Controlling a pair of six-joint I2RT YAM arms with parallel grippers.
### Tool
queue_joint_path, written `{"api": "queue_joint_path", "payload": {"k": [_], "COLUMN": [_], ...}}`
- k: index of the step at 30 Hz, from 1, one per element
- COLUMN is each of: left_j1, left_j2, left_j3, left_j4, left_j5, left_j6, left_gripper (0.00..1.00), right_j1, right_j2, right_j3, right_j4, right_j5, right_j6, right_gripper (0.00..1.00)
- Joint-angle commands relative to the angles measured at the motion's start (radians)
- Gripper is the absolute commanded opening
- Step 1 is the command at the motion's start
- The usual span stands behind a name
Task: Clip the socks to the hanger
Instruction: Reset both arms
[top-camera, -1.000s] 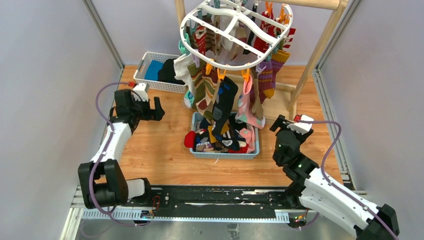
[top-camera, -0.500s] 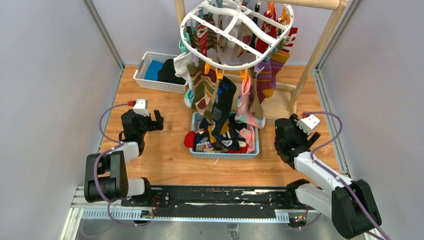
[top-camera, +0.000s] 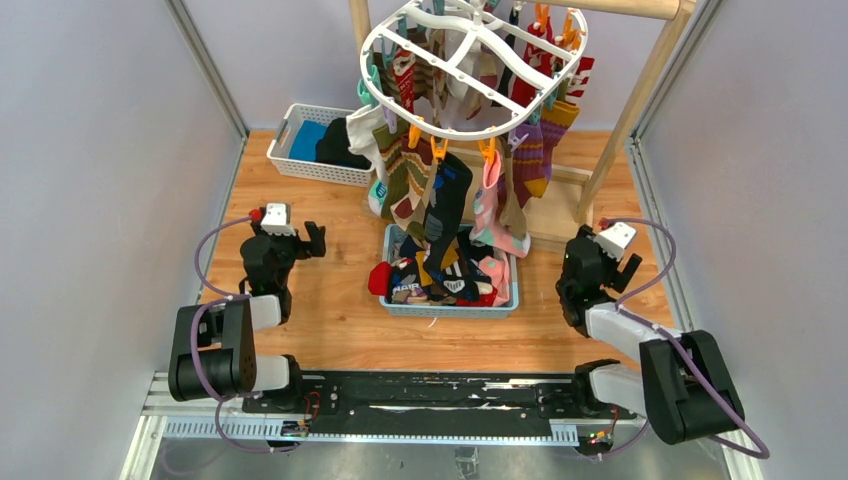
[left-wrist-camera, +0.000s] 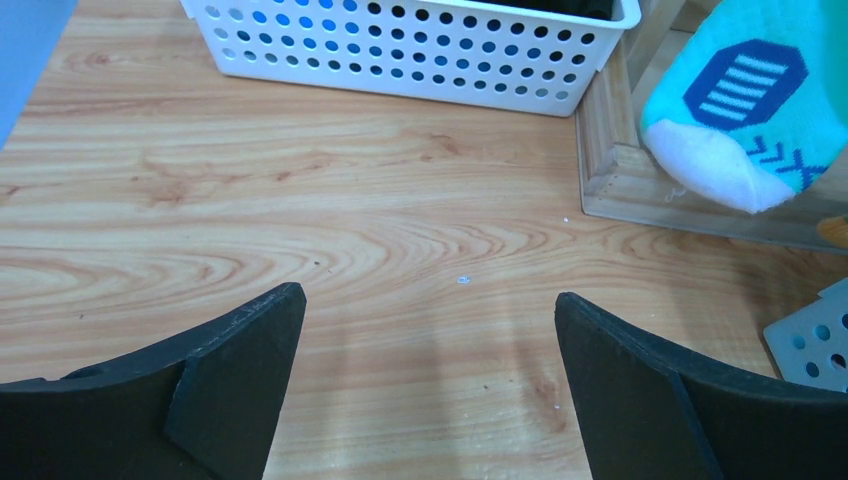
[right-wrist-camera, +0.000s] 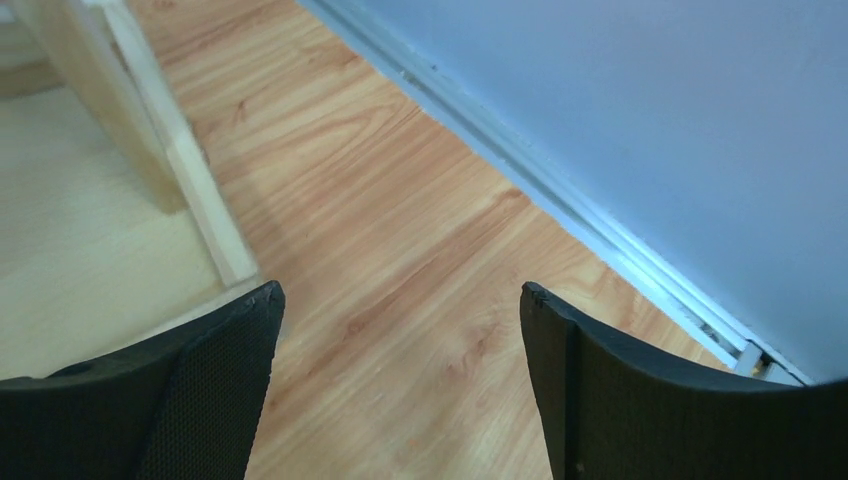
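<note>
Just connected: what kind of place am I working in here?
Likely a lab robot cell staged for laundry: grey panels wall in a wood table, with a hanger of socks and a sock basket.

Hanger (top-camera: 462, 134) above basket (top-camera: 450, 310) holding socks (top-camera: 440, 280); lattice basket (top-camera: 310, 170) behind-left.

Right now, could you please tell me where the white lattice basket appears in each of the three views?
Top external: the white lattice basket sits in the upper left of the picture.
Left wrist: its perforated wall runs along the top edge.
Right wrist: not in it.
Shared landmark: the wooden rack's base, at the right in the left wrist view and at the left in the right wrist view.
</note>
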Motion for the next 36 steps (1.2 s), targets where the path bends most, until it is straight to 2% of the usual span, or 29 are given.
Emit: {"api": "queue_joint_path", "payload": {"k": [1, 4, 6, 8, 11, 12, 13, 15, 18, 20, 36], "left_j1": [0.005, 0.004, -0.011, -0.053, -0.09, -0.089, -0.089, -0.089, -0.099, -0.099, -0.099], "left_j2": [-0.004, -0.007, -0.004, -0.005, 0.085, 0.087, 0.057, 0.027, 0.061, 0.044, 0.051], "left_j3": [-0.024, -0.054, -0.082, -0.113, -0.163, -0.157, -0.136, -0.08, -0.091, -0.086, -0.087], "left_j4": [0.084, 0.134, 0.186, 0.228, 0.427, 0.408, 0.311, 0.165, 0.244, 0.206, 0.222], "left_j5": [0.0, 0.007, -0.009, -0.085, -0.095, -0.094, -0.102, -0.136, -0.154, -0.157, -0.159], "left_j6": [-0.002, 0.004, 0.018, 0.052, 0.076, 0.077, 0.083, 0.087, 0.074, 0.077, 0.075], "left_gripper": [1.0, 1.0, 1.0, 1.0, 1.0, 1.0, 1.0, 1.0, 1.0, 1.0, 1.0], "right_j1": [-0.016, -0.018, -0.018, -0.018, -0.022, -0.044, -0.074, -0.104, -0.09, -0.1, -0.106], "right_j2": [0.061, 0.138, 0.165, 0.175, 0.19, 0.191, 0.189, 0.226, 0.228, 0.234, 0.245], "right_j3": [-0.113, -0.128, -0.108, -0.098, -0.085, -0.08, -0.081, -0.118, -0.105, -0.088, -0.082], "right_j4": [0.334, 0.452, 0.444, 0.427, 0.418, 0.405, 0.388, 0.484, 0.459, 0.43, 0.435], "right_j5": [-0.149, -0.218, -0.309, -0.426, -0.454, -0.494, -0.564, -0.665, -0.67, -0.648, -0.647], "right_j6": [-0.16, -0.235, -0.28, -0.324, -0.328, -0.322, -0.305, -0.323, -0.335, -0.313, -0.308], "right_gripper": [0.86, 0.86, 0.87, 0.87, 0.87, 0.87, 0.87, 0.87, 0.88, 0.88, 0.88]}}
